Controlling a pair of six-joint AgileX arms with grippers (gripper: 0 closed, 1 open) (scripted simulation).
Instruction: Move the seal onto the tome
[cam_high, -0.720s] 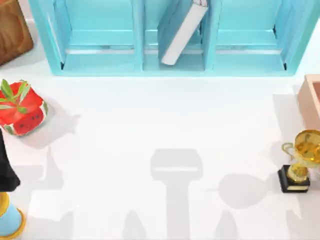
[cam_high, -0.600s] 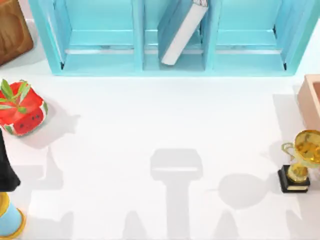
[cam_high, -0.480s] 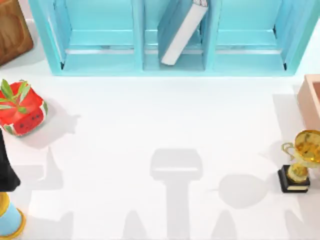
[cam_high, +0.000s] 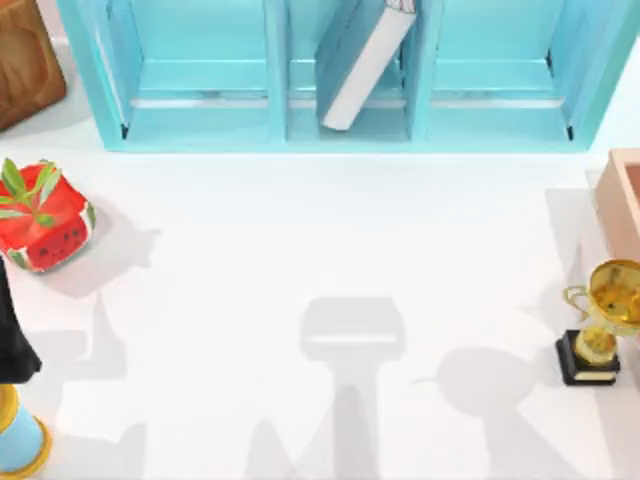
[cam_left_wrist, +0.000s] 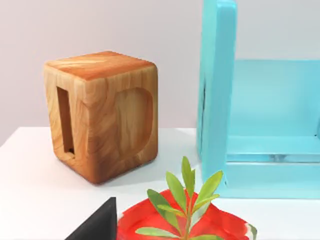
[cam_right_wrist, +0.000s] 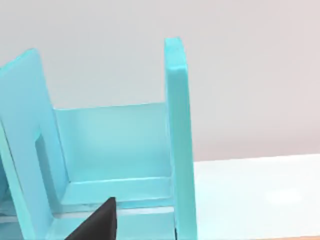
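A white tabletop (cam_high: 330, 240) carries a light-blue shelf unit (cam_high: 200, 110) along its far edge, and the thick teal-blue tome (cam_high: 362, 60) with white page edges leans tilted in the middle compartment. From above, a gold trophy on a black base (cam_high: 597, 325) stands at the right, a red watermelon-patterned planter (cam_high: 42, 218) at the left. The left wrist view adds the whole wooden block (cam_left_wrist: 102, 115), cut off by the frame's corner from above. Neither gripper's opening can be told.
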